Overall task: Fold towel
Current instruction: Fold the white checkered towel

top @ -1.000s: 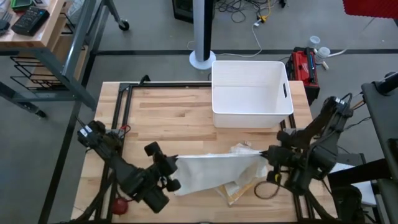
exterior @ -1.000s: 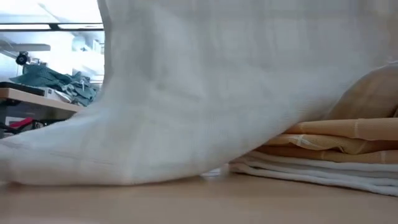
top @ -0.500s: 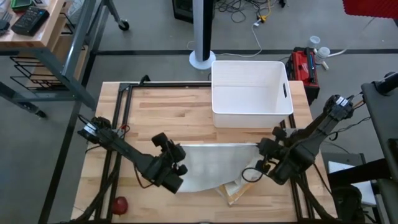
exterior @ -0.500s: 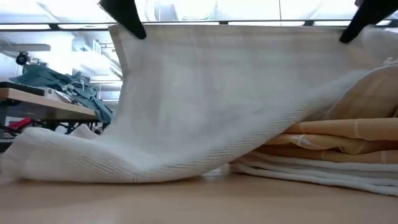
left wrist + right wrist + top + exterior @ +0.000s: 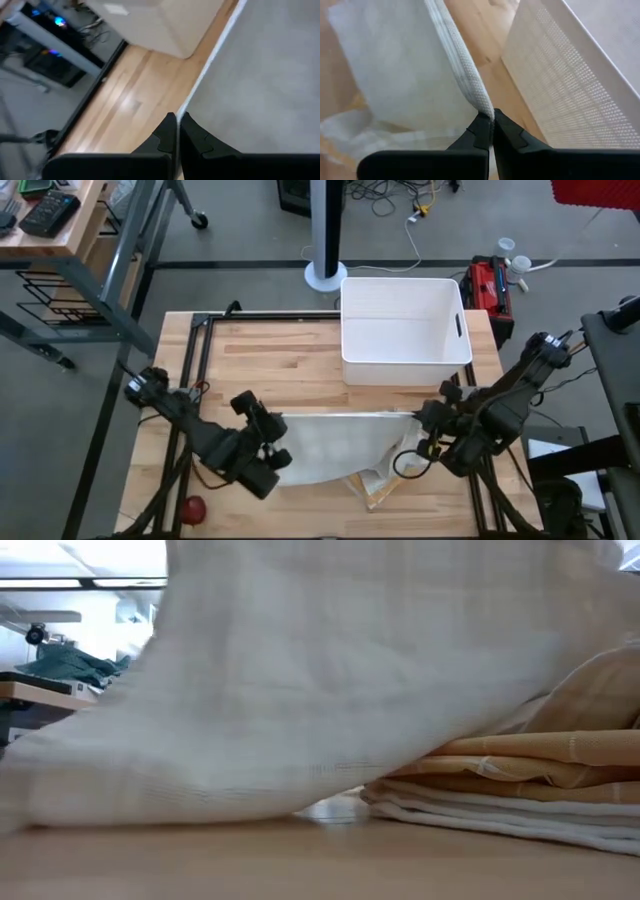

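White towel (image 5: 335, 445) hangs stretched between both grippers, lower centre of the high view, its lower edge trailing on the table (image 5: 270, 360). Left gripper (image 5: 277, 423) clenched on the towel's left corner; right gripper (image 5: 418, 418) clenched on its right corner. Folded stack (image 5: 520, 790) lies under the towel, lower right. White bin (image 5: 404, 330) sits upper centre-right, apart from the towel.

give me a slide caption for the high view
Both hands, left and right, shut on a white towel's corners, stretching it above the table near a white bin.
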`<state>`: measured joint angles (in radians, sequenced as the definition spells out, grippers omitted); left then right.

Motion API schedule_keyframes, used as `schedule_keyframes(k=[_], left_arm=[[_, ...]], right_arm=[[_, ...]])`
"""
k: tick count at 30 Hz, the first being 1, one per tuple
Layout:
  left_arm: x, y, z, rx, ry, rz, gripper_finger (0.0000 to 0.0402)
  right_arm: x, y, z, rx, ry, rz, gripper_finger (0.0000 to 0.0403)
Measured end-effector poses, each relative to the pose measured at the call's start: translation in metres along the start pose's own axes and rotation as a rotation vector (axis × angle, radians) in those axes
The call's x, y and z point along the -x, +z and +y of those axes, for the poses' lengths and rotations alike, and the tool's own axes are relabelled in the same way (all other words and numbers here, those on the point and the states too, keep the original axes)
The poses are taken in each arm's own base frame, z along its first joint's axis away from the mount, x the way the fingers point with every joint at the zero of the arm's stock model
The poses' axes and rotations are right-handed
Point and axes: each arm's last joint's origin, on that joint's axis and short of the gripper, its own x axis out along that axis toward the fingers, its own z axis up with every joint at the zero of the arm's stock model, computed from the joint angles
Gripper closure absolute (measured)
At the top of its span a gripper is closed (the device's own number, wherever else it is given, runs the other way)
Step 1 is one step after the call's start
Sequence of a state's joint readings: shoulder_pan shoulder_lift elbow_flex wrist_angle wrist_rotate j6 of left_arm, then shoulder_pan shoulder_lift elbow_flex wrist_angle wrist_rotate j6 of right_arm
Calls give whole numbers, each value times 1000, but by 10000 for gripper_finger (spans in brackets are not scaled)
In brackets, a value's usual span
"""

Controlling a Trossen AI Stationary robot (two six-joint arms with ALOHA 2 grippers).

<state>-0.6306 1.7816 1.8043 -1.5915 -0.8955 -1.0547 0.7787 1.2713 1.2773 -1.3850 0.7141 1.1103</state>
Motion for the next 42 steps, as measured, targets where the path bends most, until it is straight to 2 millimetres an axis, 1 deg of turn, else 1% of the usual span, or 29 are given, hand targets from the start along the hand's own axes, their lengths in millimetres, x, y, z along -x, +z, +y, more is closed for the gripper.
schedule_keyframes(k=[3, 7, 11, 16, 19, 22, 24, 27, 31, 32, 34, 36, 38, 40, 42], left_arm=[[22, 3, 0, 27, -76, -27, 401], [55, 2, 0, 72, -214, -25, 401], [93, -2, 1, 143, -420, 42, 401], [148, -1, 7, 209, -757, 97, 401], [179, 2, 18, 243, -936, 84, 401], [204, 8, 31, 293, -1074, 16, 401], [212, 10, 38, 323, -1115, -43, 401], [213, 11, 49, 359, -1123, -57, 401], [207, 8, 62, 388, -1043, -36, 401], [204, 6, 64, 395, -1013, -26, 401], [198, 3, 67, 420, -961, 22, 401], [195, 0, 69, 443, -935, 77, 402], [195, -1, 69, 451, -934, 100, 401], [195, -1, 69, 456, -938, 104, 401], [196, 0, 70, 462, -953, 108, 401]], right_arm=[[10, 7, 5, -31, 76, -16, 403], [23, 11, 22, -58, 276, -15, 403], [42, 16, 45, -110, 552, -28, 403], [77, 28, 67, -214, 964, -63, 403], [96, 36, 72, -255, 1131, -104, 403], [114, 45, 70, -293, 1210, -110, 403], [123, 51, 68, -280, 1223, -106, 403], [136, 60, 64, -273, 1218, -91, 403], [150, 73, 59, -218, 1157, -76, 403], [151, 75, 59, -198, 1125, -79, 403], [152, 76, 61, -210, 1066, -42, 403], [152, 78, 66, -233, 1028, 4, 403], [156, 81, 72, -204, 1030, 8, 403], [160, 85, 80, -131, 1066, -9, 403], [164, 88, 93, -67, 1133, -31, 403]])
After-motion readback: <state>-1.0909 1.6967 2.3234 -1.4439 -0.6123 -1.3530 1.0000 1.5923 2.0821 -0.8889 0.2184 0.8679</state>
